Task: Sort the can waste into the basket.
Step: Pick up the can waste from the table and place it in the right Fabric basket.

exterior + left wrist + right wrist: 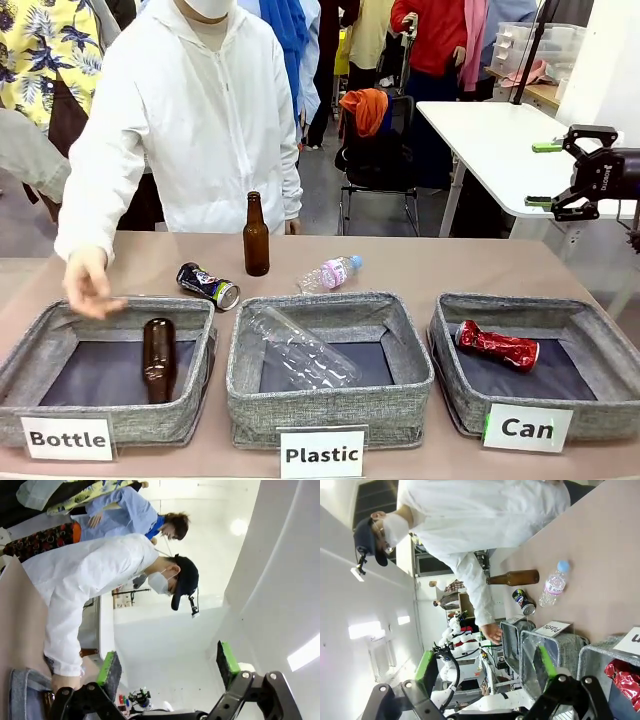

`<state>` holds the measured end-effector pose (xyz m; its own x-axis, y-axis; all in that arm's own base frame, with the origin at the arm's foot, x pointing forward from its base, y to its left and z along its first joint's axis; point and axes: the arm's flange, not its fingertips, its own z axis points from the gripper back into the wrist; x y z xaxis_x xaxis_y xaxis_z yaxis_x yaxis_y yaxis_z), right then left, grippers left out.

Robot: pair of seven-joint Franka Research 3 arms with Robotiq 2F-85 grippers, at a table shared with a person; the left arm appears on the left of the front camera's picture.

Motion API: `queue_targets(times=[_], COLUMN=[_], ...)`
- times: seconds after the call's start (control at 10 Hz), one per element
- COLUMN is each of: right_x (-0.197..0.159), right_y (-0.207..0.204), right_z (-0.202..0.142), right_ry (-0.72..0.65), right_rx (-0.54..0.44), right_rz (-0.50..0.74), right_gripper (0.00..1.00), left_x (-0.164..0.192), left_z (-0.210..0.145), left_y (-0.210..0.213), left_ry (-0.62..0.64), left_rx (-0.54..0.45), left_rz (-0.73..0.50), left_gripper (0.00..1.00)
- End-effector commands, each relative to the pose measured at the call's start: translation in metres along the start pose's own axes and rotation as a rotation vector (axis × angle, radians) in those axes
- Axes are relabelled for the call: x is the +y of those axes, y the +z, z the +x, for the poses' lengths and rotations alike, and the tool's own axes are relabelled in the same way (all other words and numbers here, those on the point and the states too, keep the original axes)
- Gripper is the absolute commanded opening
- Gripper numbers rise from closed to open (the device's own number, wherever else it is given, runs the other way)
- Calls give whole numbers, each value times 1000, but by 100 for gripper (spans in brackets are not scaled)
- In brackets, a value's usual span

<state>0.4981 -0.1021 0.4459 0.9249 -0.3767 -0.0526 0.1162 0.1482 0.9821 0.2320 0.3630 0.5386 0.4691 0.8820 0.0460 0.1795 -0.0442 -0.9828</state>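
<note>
My right gripper (542, 174) released beyond counter (450, 262) right edge, left gripper (168, 667) released too; red can (497, 346) in basket (530, 304), dark can (208, 285) outside.

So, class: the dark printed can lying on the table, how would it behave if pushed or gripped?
The dark can lies on its side, so a push would probably roll it. A small drink can: likely light, and may dent if squeezed.

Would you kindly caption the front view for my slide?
Crushed red can in the Can basket; dark printed can on the table; right tool open.
</note>
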Motion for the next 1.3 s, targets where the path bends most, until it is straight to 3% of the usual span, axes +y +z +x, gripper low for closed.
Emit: queue_targets(times=[0.0, 0.3, 0.4, 0.6, 0.8, 1.0, 1.2], right_x=[3, 3, 3, 3, 3, 3, 3], right_y=[2, 2, 2, 2, 2, 2, 2], right_z=[2, 2, 2, 2, 2, 2, 2], right_ry=[0, 0, 0, 0, 0, 0, 0], right_rx=[10, 10, 10, 10, 10, 10, 10], right_rz=[0, 0, 0, 0, 0, 0, 0], right_gripper=[100, 100, 100, 100, 100, 100, 100], left_x=[0, 2, 7, 26, 46, 64, 85], left_z=[7, -7, -23, -74, -119, -155, -185], left_y=[4, -18, -35, -92, -141, -166, -172], left_ry=[49, 45, 18, 0, -167, -317, -315], left_rx=[-20, 43, 106, 335, 470, 579, 664], left_rz=[-31, -10, 24, 126, 236, 330, 359], left_gripper=[100, 100, 100, 100, 100, 100, 100])
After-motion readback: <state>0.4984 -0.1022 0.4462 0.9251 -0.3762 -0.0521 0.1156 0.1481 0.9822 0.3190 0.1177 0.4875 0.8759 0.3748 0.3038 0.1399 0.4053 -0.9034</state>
